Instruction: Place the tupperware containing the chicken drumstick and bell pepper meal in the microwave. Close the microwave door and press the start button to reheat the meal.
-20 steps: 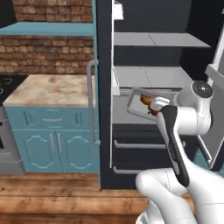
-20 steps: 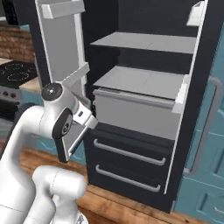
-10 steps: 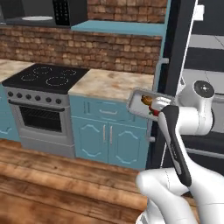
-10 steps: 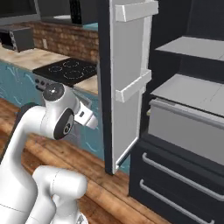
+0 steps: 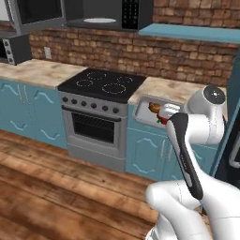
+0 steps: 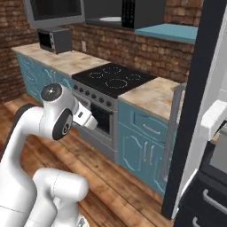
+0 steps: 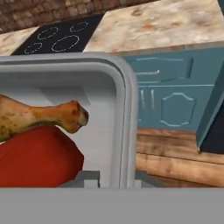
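We see a pale grey tupperware [image 7: 118, 109] holding a browned drumstick [image 7: 39, 116] over red pepper [image 7: 37, 159]. Our gripper [image 7: 117, 177] pinches its rim

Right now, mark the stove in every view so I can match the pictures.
Left base view: the stove is left of centre, against the brick wall.
Right base view: it sits at centre, beyond the arm.
Hand view: its black cooktop is at the top left, above the tupperware rim.
Shared landmark: the beige counter on the stove's right side.
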### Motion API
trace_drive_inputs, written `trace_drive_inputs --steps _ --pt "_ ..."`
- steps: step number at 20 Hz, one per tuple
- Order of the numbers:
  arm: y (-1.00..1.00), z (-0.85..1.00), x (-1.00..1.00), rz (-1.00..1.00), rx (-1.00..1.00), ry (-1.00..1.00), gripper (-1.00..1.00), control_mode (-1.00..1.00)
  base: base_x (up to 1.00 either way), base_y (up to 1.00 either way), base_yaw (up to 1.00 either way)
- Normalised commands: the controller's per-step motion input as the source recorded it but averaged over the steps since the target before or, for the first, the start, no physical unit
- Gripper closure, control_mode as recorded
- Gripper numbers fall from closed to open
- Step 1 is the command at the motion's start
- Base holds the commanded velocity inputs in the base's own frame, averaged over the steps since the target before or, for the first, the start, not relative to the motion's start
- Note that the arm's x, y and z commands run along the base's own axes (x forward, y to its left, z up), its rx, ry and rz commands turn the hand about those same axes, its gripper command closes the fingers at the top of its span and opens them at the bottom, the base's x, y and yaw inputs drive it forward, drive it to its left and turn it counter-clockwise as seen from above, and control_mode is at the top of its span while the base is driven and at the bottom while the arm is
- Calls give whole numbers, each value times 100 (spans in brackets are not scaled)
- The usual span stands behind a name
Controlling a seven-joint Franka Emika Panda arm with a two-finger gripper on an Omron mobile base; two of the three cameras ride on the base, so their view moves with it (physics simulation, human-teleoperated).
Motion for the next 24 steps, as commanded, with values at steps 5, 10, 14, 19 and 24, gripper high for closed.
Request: trace_drive_inputs --steps 5,10,14,19,24 --pt "0 0 0 0 0 0 100 100 93 57 0" --pt "0 0 0 0 0 0 100 100 100 55 -2" --pt "0 0 0 0 0 0 100 100 100 36 -9" --pt "0 0 0 0 0 0 100 100 99 16 -15" --pt "0 0 0 0 0 0 100 100 93 11 -18"
